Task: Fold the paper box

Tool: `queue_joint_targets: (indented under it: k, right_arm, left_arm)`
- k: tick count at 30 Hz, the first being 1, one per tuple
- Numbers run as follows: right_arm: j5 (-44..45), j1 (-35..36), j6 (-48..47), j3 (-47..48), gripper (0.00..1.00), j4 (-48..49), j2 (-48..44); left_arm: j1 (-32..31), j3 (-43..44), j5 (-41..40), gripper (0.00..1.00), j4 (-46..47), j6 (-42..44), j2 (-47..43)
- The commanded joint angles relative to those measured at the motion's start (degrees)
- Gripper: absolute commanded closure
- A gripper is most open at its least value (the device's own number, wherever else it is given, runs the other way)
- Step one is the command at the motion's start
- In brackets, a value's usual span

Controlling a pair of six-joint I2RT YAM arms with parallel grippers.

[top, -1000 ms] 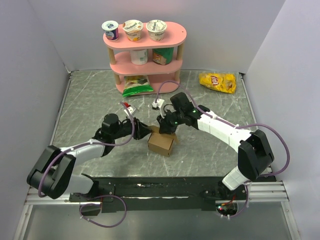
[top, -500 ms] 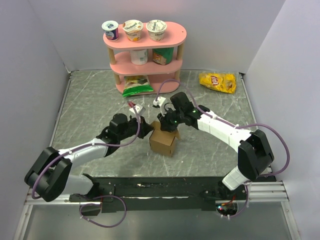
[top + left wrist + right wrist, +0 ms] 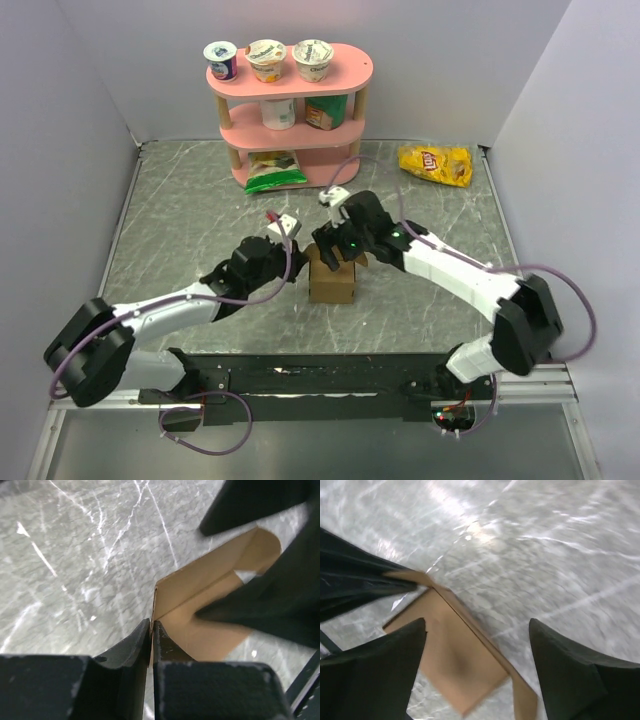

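paper box (image 3: 332, 284): brown cardboard, top open, sat in the middle of the worktop (image 3: 180, 200) right between my two hands

left hand (image 3: 151, 630): clamped down on the box's left wall, thin cardboard edge squeezed tight in the grip

right hand (image 3: 477, 625): spread wide, gripping nothing, hanging just over the box's top with a flap under the gap

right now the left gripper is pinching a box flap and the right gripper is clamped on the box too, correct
Not quite. The right gripper is not clamped: its jaws stand wide open over the box, holding nothing, as the right wrist view shows. The left gripper does pinch a flap by its edge.
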Motion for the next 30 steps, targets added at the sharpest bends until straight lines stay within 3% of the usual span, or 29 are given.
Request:
queue_joint_targets:
  k: [1,3,8,14,17,20,25,28,30]
  right_arm:
    - [6.52,-1.33,5.91,-2.44,0.05,1.33,-10.73]
    - [6.54,-2.82,6.26,-4.19,0.04,0.18,-14.08]
    - [-3.48,-9.85,4.86,-8.06,0.08,-0.08,-17.34]
    - [-7.89,-10.13,4.06,-9.73,0.14,1.50,-15.94]
    - [-8.07,-10.21,3.71,-10.44,0.22,3.17,-14.27]
    - [-8.42,-10.13,3.88,-9.74,0.40,2.47,-12.25]
    - [-8.51,-9.95,4.24,-9.91,0.60,3.26,-11.63]
    - [-7.72,-9.51,4.94,-9.65,0.87,3.26,-11.28]
    - [-6.31,-8.37,6.08,-9.39,0.97,2.82,-11.10]
  left_arm:
    - [-0.61,-4.47,-2.60,0.87,5.82,6.70,-5.72]
    - [-0.79,-5.36,-2.60,0.87,6.45,8.29,-7.39]
    - [-0.79,-5.89,-1.72,0.87,6.37,9.79,-8.10]
    - [-0.70,-5.98,-1.64,0.87,6.62,9.44,-7.93]
    - [-0.79,-5.81,-1.55,0.87,6.80,9.26,-7.58]
    - [-0.70,-5.37,-1.63,0.87,6.10,9.26,-7.31]
    - [-0.88,-4.58,-1.90,0.87,5.48,8.56,-6.87]
    - [-0.88,-4.23,-2.33,0.87,5.57,7.77,-6.35]
    - [-1.05,-3.61,-3.04,0.88,4.78,6.89,-5.73]
